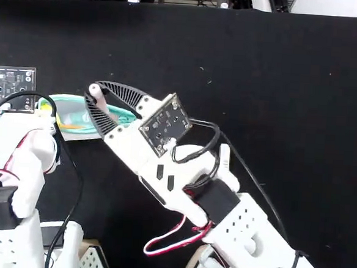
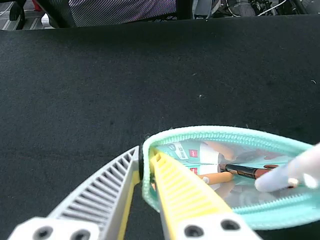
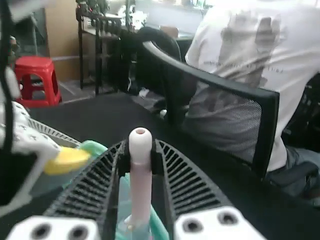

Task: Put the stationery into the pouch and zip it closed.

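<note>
Firmly closed, the right gripper's (image 3: 140, 146) black jaws clamp a pink pen (image 3: 140, 190), its far end at the open pouch (image 2: 220, 132) near the table's (image 2: 100, 75) left edge. The left gripper (image 2: 144, 159) pinches the pouch rim, one jaw inside and one outside. Inside lie a dark pen (image 2: 245, 171) and a pack (image 2: 192, 152) with red labels, their print too small to read.

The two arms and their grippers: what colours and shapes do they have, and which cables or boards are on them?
Both are white plastic. The left gripper has one grey ribbed finger and one yellow finger. The right gripper has two black ribbed fingers. The right arm carries a dark circuit board, a black cable and a red-and-white cable.
</note>
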{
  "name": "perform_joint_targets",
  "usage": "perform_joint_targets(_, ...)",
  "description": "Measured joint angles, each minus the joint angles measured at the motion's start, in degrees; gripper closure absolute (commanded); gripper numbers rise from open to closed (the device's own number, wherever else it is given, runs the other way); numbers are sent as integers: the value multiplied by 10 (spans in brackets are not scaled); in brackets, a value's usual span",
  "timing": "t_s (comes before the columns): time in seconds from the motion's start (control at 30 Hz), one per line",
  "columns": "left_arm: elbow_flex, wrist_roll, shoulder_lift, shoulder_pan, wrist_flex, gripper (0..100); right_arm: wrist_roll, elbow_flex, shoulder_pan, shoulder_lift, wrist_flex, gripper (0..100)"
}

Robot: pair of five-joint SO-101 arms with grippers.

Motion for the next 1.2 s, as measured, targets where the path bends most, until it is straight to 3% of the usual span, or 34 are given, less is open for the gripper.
perform_joint_targets(0.2,0,0,0,0,0,970,0,18,26,0,47,933)
perform_joint_targets(0.5,0,0,0,1,0,970,-1,-51,27,-1,273,805)
perform_joint_targets(0.7,0,0,0,1,0,970,19,-142,37,0,372,757)
perform_joint_targets(0.93,0,0,0,1,0,970,53,-191,45,0,395,766)
perform_joint_targets(1.1,0,0,0,1,0,970,52,-191,98,3,395,925)
perform_joint_targets(1.2,0,0,0,1,0,970,52,-172,98,28,374,926)
